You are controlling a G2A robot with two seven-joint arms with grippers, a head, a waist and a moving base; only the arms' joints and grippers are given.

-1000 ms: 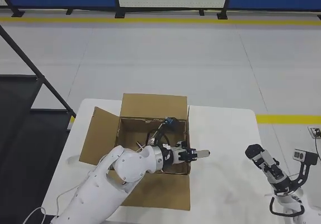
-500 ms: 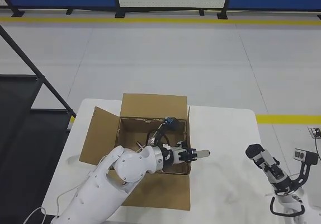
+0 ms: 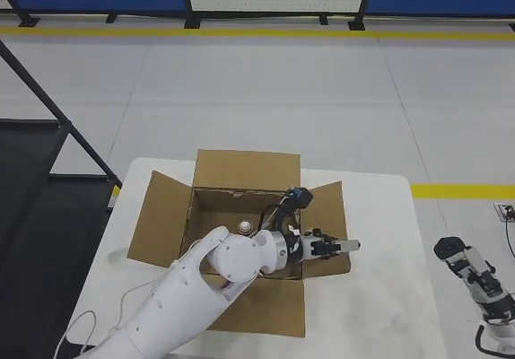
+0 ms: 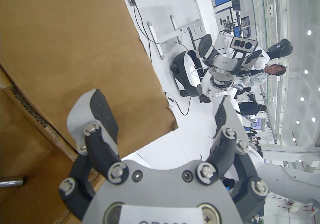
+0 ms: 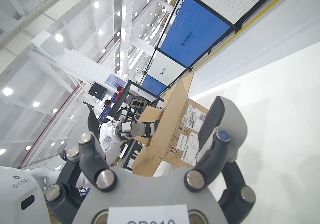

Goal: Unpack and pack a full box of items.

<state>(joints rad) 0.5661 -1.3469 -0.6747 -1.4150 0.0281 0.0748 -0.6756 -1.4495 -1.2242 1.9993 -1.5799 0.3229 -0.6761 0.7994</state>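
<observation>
nearest the robot, the front flap (image 3: 257, 310) of the cardboard box (image 3: 205, 215) lies folded out on the white table (image 3: 374, 296), its free edge pointing back toward the robot. beyond the table's right edge, well apart from the box, sits the right gripper (image 3: 452, 248). its wrist view shows the jaws spread wide with nothing between them, facing the labelled side of the box.

the box stands upright near the middle of the table with its mouth facing up and its four flaps splayed outward. its footprint looks close to square, so i cannot name a long side. its walls run in line with the table's edges.

the left arm reaches across the open mouth from the robot's left to its right. the left gripper (image 3: 352, 244) lies with its long axis along the table's width, fingertips pointing right, out past the right wall. its jaws are wide open and hold nothing. in the wrist view one finger (image 4: 100, 109) stands in front of the inner face of the right flap (image 4: 62, 34), and i cannot tell whether it touches. the flap's free corner shows in the gap between the fingers. that flap is raised and leans outward.

farther in, near the back wall, a small round-topped item (image 3: 246, 225) stands inside the box. the left flap (image 3: 157, 220) tilts outward, and the back flap (image 3: 244, 169) leans away from the robot. beyond the table a yellow line (image 3: 473, 190) crosses the grey floor.
</observation>
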